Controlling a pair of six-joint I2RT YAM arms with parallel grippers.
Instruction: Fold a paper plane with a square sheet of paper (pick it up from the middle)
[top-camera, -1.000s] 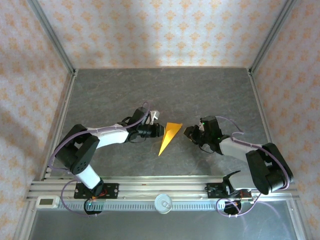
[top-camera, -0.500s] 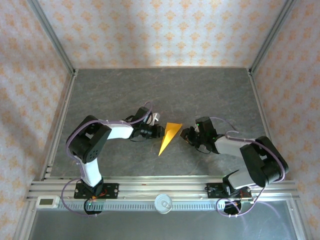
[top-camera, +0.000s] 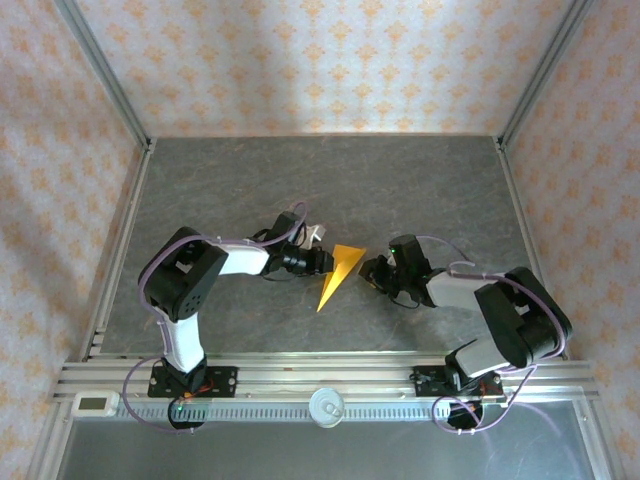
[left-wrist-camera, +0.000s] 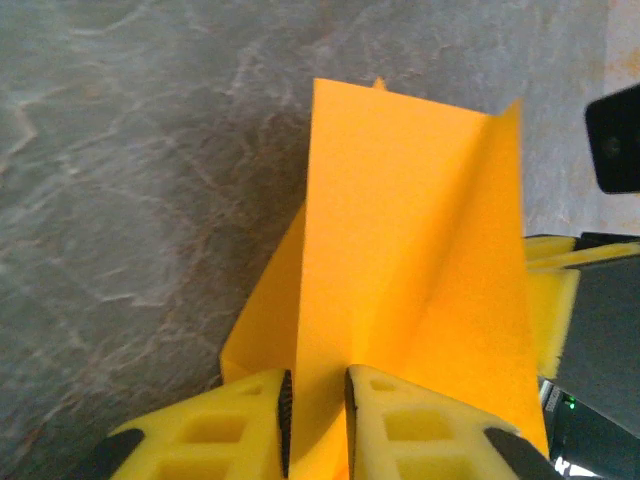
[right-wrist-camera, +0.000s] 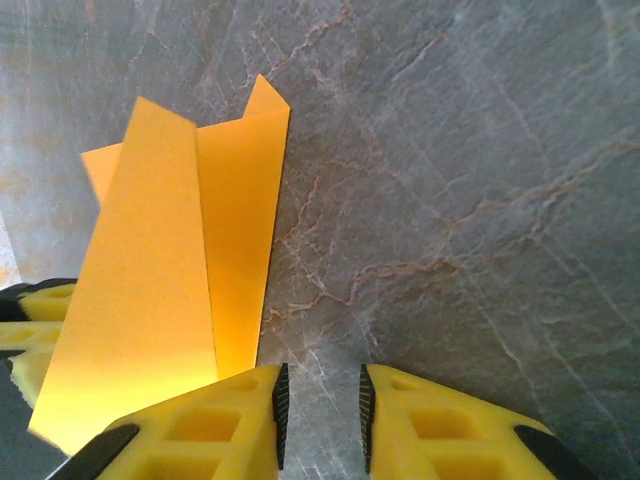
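Observation:
The paper plane (top-camera: 340, 272) is a bright orange, narrow pointed wedge on the grey table, its tip toward the near edge. My left gripper (top-camera: 324, 262) sits at its left side near the wide end. In the left wrist view one flap of the paper plane (left-wrist-camera: 400, 230) runs between the yellow fingertips, and the left gripper (left-wrist-camera: 317, 400) is nearly closed on it. My right gripper (top-camera: 369, 270) is just right of the paper. In the right wrist view the right gripper (right-wrist-camera: 318, 400) stands narrowly open over bare table, beside the paper plane (right-wrist-camera: 170, 260).
The grey marbled table (top-camera: 330, 190) ends at aluminium frame rails on the left (top-camera: 120, 240) and right (top-camera: 520, 230). A slotted rail (top-camera: 330, 385) runs along the near edge, holding a white round knob (top-camera: 327, 405) and a small white device (top-camera: 95, 403).
Both arms have drawn their elbows in. The left gripper has edged right onto the paper's side and the right gripper has crept left. The paper has stayed in place.

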